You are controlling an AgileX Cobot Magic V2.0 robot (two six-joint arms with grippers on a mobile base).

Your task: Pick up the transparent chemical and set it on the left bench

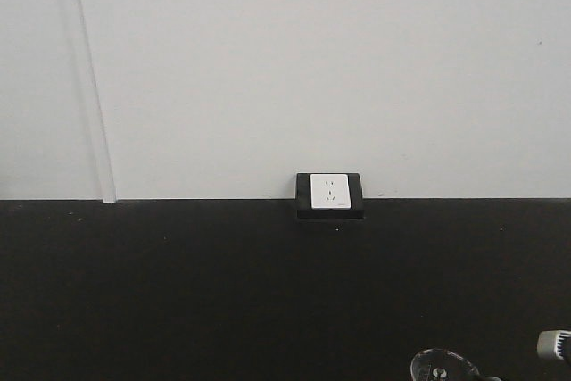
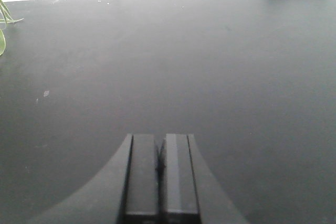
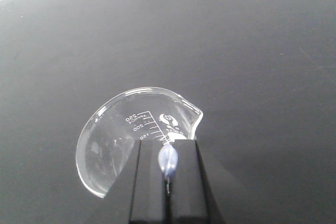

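One wall socket (image 1: pixel 329 194) sits at the back of the black bench (image 1: pixel 178 292), below a white wall (image 1: pixel 312 60). A few green leaves (image 2: pixel 3 22) show at the far left. One glass beaker (image 3: pixel 118 140) is at the bench's front right. The right claw (image 3: pixel 168 169) is pinched tight on a small dropper at the beaker's rim. The left claw (image 2: pixel 159 166) is closed on nothing, its fingers touching.

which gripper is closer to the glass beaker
Right. The right gripper is shut on a small dropper at the rim of the beaker. The left gripper is shut over the bare black bench, and its wrist view shows no beaker.
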